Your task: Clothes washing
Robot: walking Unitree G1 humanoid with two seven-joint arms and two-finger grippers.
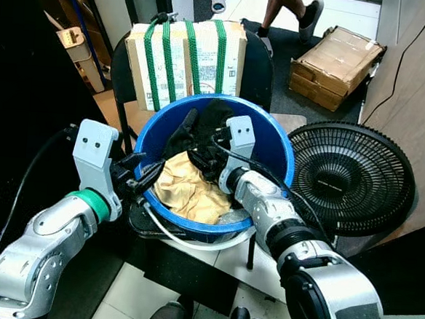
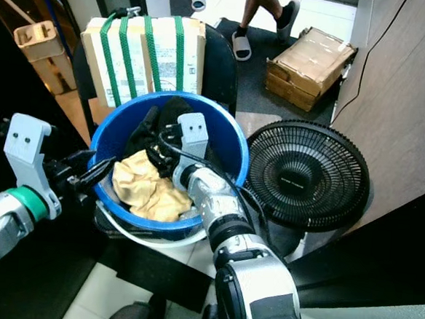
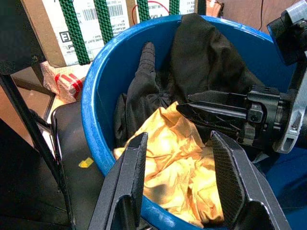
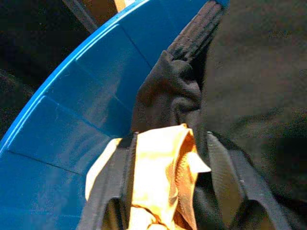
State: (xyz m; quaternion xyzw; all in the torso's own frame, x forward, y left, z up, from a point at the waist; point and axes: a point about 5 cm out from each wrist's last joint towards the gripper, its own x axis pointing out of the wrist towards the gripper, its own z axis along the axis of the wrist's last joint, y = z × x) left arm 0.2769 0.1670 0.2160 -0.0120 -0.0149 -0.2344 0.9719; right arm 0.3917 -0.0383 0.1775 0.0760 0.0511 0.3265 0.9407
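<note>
Yellow cloth (image 1: 184, 192), one crumpled piece, lies in the near half of a blue bucket (image 1: 279, 146). Behind it, on the far side, one black garment (image 1: 207, 126) is heaped against the wall. The bucket rests on a black chair (image 1: 259, 64), and I count only one bucket and one chair.

The right gripper (image 4: 168, 177) is inside the bucket, low over the clothes. Its two black fingers (image 4: 112, 187) stand apart, one on each side of a fold of the yellow cloth, with the black garment just beside them; I cannot tell if they already press the cloth. The left gripper (image 3: 180, 177) is at the left rim of the bucket, near side. Its two fingers are also apart and hold nothing.

Behind the bucket, on the chair's far part, stands one cardboard package (image 1: 187, 55) tied with four green straps (image 1: 193, 52). To the right of the chair, one black fan (image 1: 350, 176) lies on the floor. Farther away there is one brown carton (image 1: 336, 66), and at the far edge a person's legs (image 1: 289, 8) in sandals.
</note>
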